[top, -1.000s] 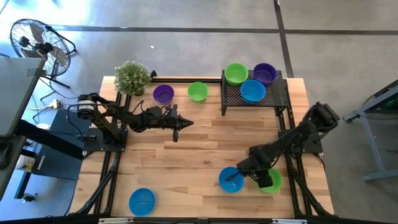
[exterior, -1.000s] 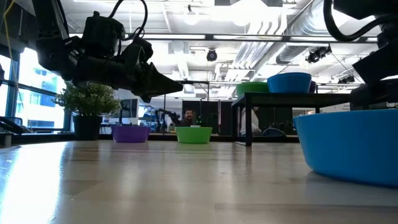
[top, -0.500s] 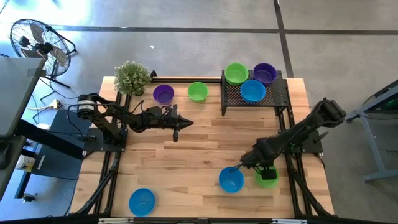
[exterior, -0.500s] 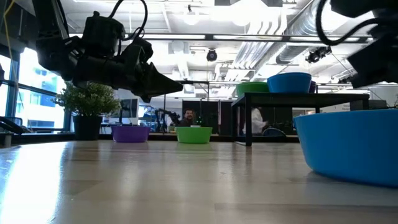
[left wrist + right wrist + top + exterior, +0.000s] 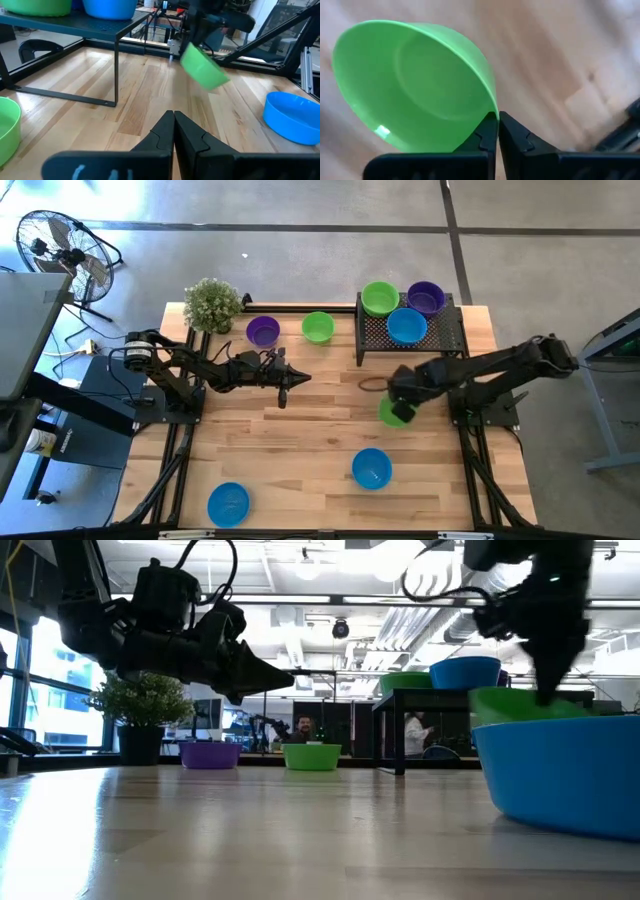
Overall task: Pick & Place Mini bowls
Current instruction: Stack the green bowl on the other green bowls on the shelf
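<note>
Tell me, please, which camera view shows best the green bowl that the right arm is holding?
The right wrist view: the green bowl fills it, rim pinched in the shut jaws. The high view shows it small under the right gripper; the left wrist view shows it tilted in the air; the low view shows only its rim.

Green bowl, black mesh rack, pale wood table

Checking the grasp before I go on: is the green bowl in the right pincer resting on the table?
No, the right pincer pinches the green bowl's rim and holds it tilted above the table.
</note>
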Motion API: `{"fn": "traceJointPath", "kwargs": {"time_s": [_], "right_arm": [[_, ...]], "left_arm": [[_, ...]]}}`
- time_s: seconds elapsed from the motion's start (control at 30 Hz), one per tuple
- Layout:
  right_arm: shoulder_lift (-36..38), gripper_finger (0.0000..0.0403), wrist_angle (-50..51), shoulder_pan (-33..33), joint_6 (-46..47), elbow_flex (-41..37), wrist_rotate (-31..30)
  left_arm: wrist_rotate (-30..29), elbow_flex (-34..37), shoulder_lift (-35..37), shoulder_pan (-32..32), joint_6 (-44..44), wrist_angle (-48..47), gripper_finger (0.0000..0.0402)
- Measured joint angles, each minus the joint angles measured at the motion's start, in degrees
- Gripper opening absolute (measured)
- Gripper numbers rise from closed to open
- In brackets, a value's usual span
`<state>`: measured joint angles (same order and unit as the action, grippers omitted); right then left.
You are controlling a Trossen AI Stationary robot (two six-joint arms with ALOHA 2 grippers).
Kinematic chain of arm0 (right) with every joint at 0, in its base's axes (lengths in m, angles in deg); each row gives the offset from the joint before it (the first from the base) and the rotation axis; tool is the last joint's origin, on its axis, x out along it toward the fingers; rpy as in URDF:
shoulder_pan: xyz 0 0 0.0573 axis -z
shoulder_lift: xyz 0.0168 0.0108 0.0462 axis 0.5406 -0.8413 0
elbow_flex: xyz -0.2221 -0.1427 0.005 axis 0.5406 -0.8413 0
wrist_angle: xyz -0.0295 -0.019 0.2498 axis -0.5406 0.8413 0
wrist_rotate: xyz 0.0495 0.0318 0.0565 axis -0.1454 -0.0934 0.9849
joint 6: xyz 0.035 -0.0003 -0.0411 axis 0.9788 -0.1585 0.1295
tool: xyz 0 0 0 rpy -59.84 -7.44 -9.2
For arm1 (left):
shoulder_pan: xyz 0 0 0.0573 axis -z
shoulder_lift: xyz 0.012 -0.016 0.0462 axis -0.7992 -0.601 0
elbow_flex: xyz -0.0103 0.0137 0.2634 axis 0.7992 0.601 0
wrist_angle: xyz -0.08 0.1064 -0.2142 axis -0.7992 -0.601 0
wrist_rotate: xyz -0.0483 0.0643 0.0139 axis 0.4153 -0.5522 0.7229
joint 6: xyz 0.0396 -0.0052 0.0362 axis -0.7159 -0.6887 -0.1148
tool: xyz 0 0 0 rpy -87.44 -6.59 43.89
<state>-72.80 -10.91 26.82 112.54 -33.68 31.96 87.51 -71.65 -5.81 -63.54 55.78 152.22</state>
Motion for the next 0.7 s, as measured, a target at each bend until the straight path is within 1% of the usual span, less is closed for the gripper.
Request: {"fn": "traceJointPath", "kwargs": {"time_s": [0.13,0.37,0.43,0.5,0.57,0.7], "right_arm": [[-0.71,0.0003,-8.71,0.89,4.66,-0.66,-4.81],[-0.68,0.0004,-27.31,1.43,13.61,-11.63,-5.20],[-0.62,0.0004,-31.89,1.46,15.57,-13.78,-6.43],[-0.62,0.0003,-34.90,1.46,16.16,-14.95,-7.82],[-0.62,0.0006,-35.59,1.45,16.84,-15.15,-8.66],[-0.62,0.0032,-35.58,1.44,15.64,-15.05,-9.42]], "left_arm": [[0.09,-0.02,0.00,0.00,0.00,0.01,0.0000],[0.96,-0.04,0.00,0.00,0.02,0.02,0.0000],[0.94,-0.04,0.00,0.00,0.00,0.02,0.0000],[0.94,-0.04,0.00,0.00,0.01,0.02,0.0000],[0.94,-0.04,0.00,0.00,0.01,0.00,0.0000],[0.94,-0.04,0.00,0.00,0.00,0.00,0.0000]]}}
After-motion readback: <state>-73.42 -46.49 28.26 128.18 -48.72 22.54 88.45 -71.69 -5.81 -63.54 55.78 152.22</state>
